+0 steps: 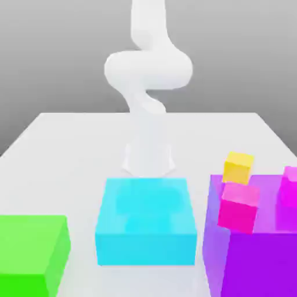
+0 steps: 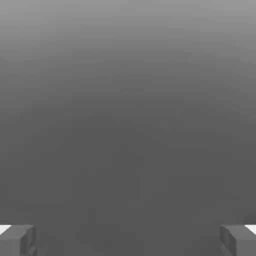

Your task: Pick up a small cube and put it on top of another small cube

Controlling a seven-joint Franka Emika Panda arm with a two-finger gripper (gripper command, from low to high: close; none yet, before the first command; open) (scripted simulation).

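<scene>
Three small cubes cluster at the exterior view's right. A yellow cube (image 1: 238, 167) sits at the far edge of a large solid purple block (image 1: 255, 255). A magenta cube (image 1: 239, 207) is just in front of the yellow one, overlapping the purple block's top corner. Another magenta cube (image 1: 288, 187) is cut off by the right edge. I cannot tell whether they rest on the block. In the hand view my gripper (image 2: 128, 240) is open, its grey fingertips (image 2: 17, 240) far apart with nothing between them, against a plain grey background.
A large cyan block (image 1: 145, 220) stands at the middle front of the white table (image 1: 69, 139), and a large green block (image 1: 32, 252) at the front left. The white arm (image 1: 148, 75) rises from its base behind the cyan block.
</scene>
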